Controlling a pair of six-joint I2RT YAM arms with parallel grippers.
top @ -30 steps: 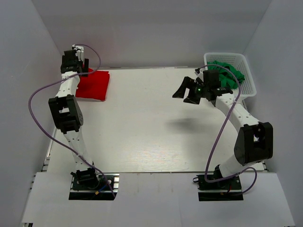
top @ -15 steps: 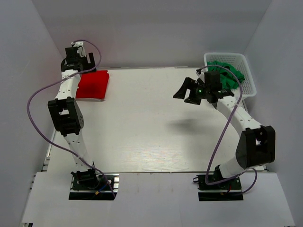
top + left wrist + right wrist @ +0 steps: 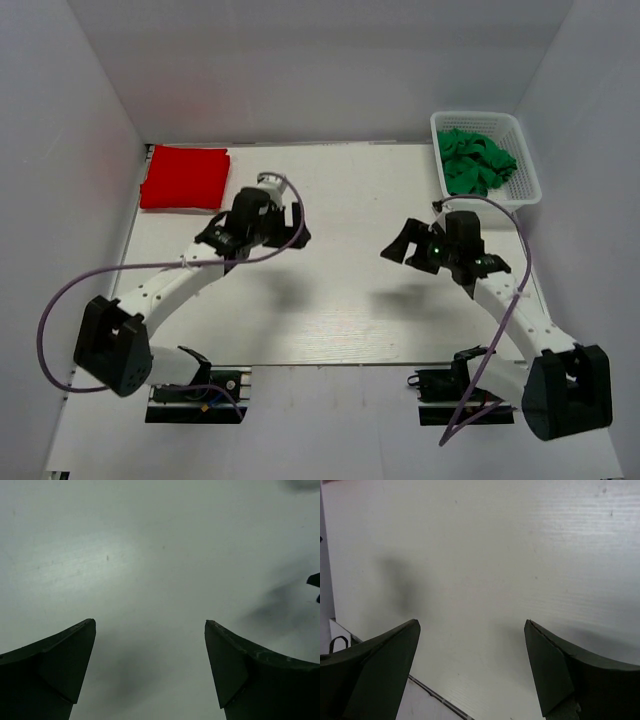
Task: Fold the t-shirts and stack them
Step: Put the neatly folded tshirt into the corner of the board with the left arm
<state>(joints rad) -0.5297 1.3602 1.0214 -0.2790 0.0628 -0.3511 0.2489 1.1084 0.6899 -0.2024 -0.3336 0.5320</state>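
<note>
A bright red t-shirt (image 3: pixel 184 178), folded to a rectangle, lies at the table's far left corner. Green t-shirts (image 3: pixel 476 162) sit bunched in the white lattice basket (image 3: pixel 527 170) at the far right. No white t-shirt shows. My left gripper (image 3: pixel 291 223) is open and empty above the table's middle, well right of the red shirt; the left wrist view shows only its fingertips (image 3: pixel 70 652) over bare table. My right gripper (image 3: pixel 406 246) is open and empty, in front of and left of the basket; its fingertips (image 3: pixel 555 667) frame bare table and the table's near edge.
White walls enclose the table on three sides. The near table edge (image 3: pixel 432 692) shows in the right wrist view. Purple cables trail from both arms. The tip of the other gripper (image 3: pixel 314 582) shows at the right edge of the left wrist view.
My left arm has swung from the far left corner by the red shirt to the table's middle. My right gripper has come nearer and lower, away from the basket. The red shirt now lies uncovered.
</note>
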